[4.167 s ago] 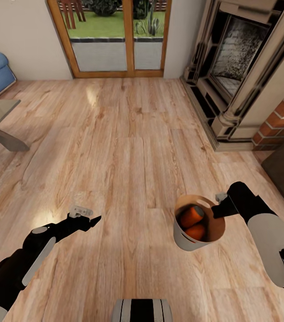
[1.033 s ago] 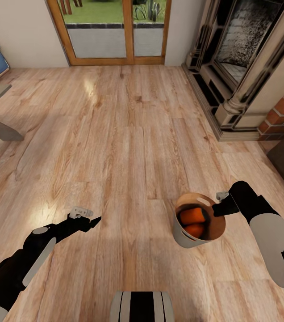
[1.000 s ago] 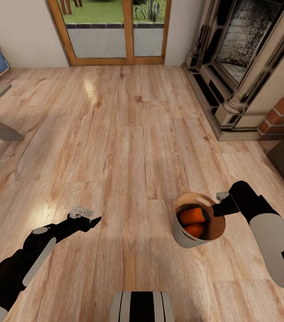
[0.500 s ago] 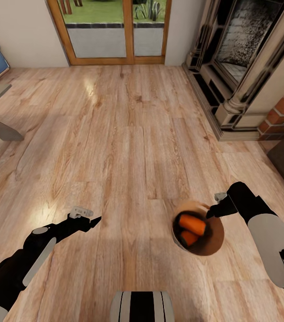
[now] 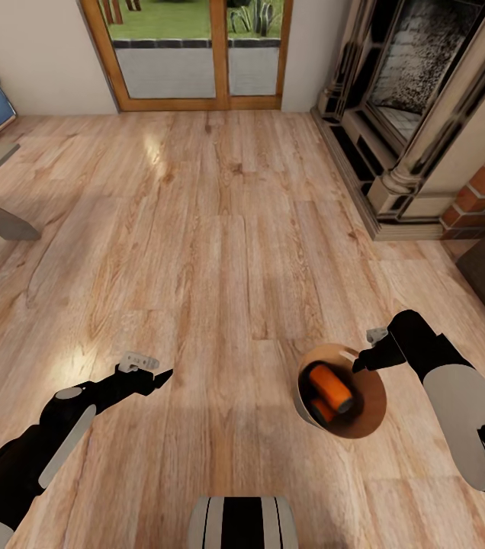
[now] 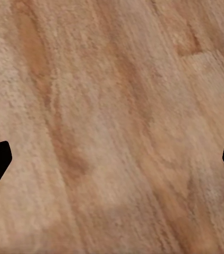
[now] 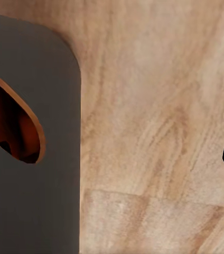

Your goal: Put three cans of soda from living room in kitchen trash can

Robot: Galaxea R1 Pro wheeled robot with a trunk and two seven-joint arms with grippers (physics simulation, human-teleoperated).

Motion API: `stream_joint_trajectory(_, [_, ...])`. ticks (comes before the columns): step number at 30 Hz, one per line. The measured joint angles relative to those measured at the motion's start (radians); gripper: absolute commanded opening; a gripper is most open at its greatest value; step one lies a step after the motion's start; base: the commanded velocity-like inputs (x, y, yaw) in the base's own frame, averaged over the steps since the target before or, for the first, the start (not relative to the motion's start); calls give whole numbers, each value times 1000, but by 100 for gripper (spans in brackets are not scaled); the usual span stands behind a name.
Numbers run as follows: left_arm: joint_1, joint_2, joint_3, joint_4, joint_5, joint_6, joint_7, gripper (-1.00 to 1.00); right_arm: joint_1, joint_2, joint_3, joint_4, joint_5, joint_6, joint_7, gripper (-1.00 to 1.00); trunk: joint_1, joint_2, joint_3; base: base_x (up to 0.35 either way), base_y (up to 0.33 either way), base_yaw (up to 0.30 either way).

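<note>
Hanging beside right gripper (image 5: 358,364): tash can (image 5: 364,415), mouth up, over wood floor (image 5: 220,252) | two soda cans (image 5: 330,386) visible inside | right jaws: can't tell | left gripper (image 5: 162,375): fingers spread, nothing held | fireplace (image 5: 418,114) ahead-right

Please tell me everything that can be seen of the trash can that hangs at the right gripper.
The trash can is a small round bucket, glossy copper-brown inside, with a thin pale rim. It hangs above the wood floor, its mouth turned toward the head camera, so its outer wall hardly shows there. The right gripper meets its rim. Inside lie orange soda cans, two visible. In the right wrist view its wall looks dark grey, with a slot-shaped handle hole.
</note>
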Motion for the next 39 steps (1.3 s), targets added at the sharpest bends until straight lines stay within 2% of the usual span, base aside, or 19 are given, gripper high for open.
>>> stream_joint_trajectory(7, [0, 0, 0, 0, 0, 0, 1, 100, 0, 0, 0, 0, 0, 0, 0, 100, 0, 0, 0, 0, 0, 0])
stream_joint_trajectory(18, [-1, 0, 0, 0, -1, 8, 4, 100, 0, 0, 0, 0, 1, 0, 0, 100, -5, 3, 42, 0, 0, 0])
stream_joint_trajectory(27, [-2, 0, 1, 4, -2, 15, 5, 100, 2, 1, 0, 0, 1, 0, -1, 100, -39, 65, 71, 0, 0, 0])
stream_joint_trajectory(39, [-2, 0, 3, 74, -1, 17, 5, 100, 3, 3, 0, -3, 3, 0, -6, 100, -85, 149, 108, 0, 0, 0])
